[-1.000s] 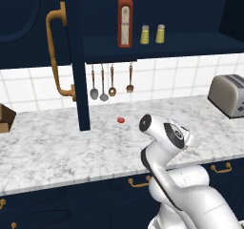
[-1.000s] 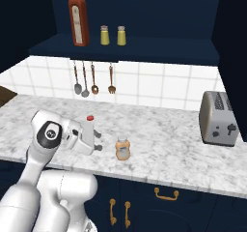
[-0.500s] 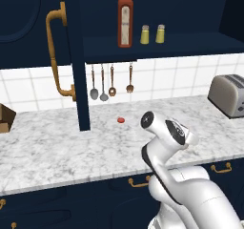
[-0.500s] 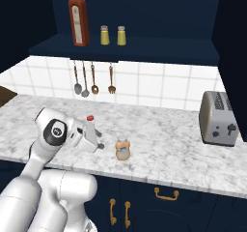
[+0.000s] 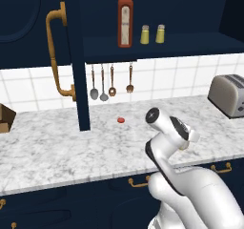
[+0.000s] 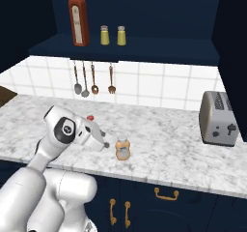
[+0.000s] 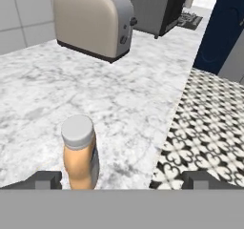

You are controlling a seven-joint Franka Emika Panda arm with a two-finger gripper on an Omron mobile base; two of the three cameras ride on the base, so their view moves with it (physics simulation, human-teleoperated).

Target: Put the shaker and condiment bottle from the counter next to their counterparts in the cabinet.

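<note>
I judge the shaker (image 5: pixel 160 34) step done: it stands on the cabinet (image 5: pixel 157 44) shelf just beside its yellow twin (image 5: pixel 145 34), right of the red sauce bottle (image 5: pixel 125 19). The step in hand is the approach to the condiment bottle (image 7: pixel 79 152), upright on the counter (image 6: pixel 164 134), well left of the toaster (image 6: pixel 219 119). My gripper (image 7: pixel 121 179) is released, fingertips spread; the bottle sits near the left fingertip (image 7: pixel 45 179), off-centre. Next I must centre the bottle between the fingers, advance, then clench
</note>
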